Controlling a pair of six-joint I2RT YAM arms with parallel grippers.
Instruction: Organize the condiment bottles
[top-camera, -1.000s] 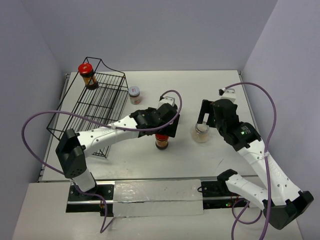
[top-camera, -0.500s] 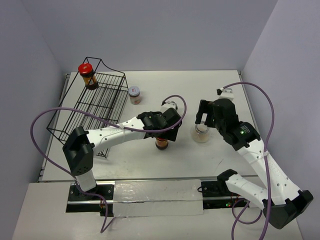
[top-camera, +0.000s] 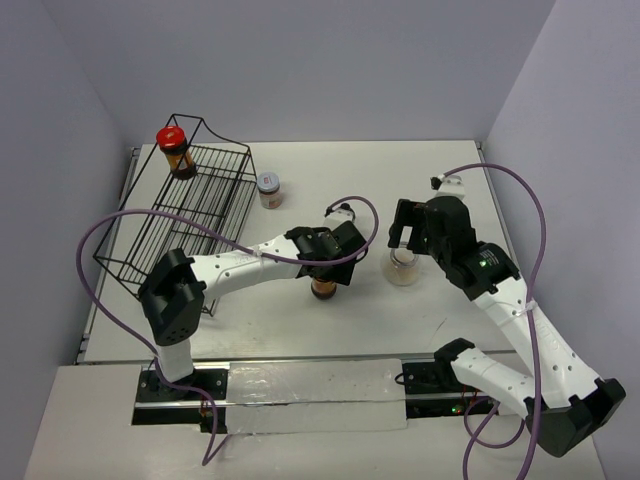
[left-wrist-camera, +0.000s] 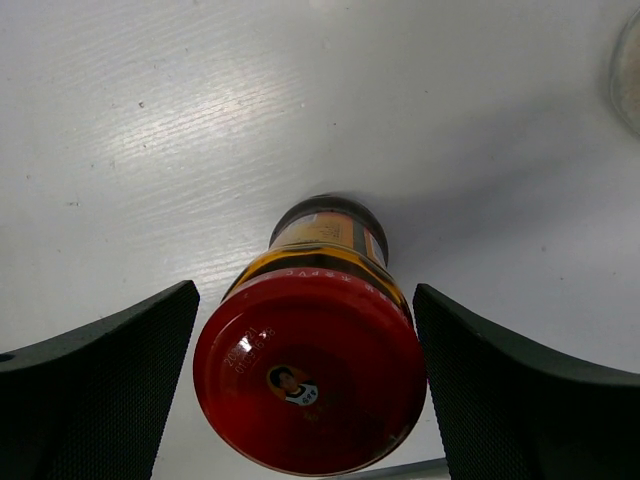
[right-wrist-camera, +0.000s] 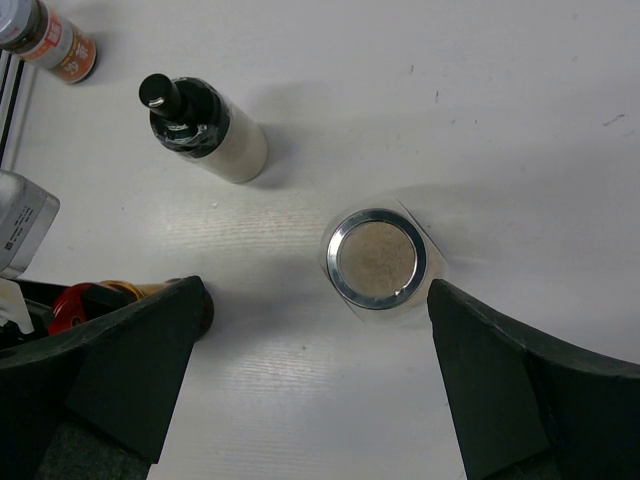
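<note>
A red-lidded jar (left-wrist-camera: 310, 385) with dark contents stands upright on the table (top-camera: 440, 170). My left gripper (left-wrist-camera: 305, 330) is open, its jaws on either side of the lid with small gaps. From the top it (top-camera: 325, 272) covers this jar (top-camera: 322, 288). A second red-lidded jar (top-camera: 172, 148) stands in the rack. The silver-lidded jar (top-camera: 268, 188) is beside the rack. The wide beige-filled jar (right-wrist-camera: 377, 258) is under my open right gripper (right-wrist-camera: 315, 300), nearer its right finger. The black-capped bottle (right-wrist-camera: 205, 130) stands beyond it, hidden in the top view.
The black wire rack (top-camera: 190, 205) stands at the far left, on the table's left edge. My left arm (top-camera: 240, 265) stretches from the rack side to the middle. The right arm's purple cable (top-camera: 535, 210) loops over the table's right side.
My left gripper has moved down and now straddles the red-lidded jar. The right gripper has barely moved. No jar has moved.
</note>
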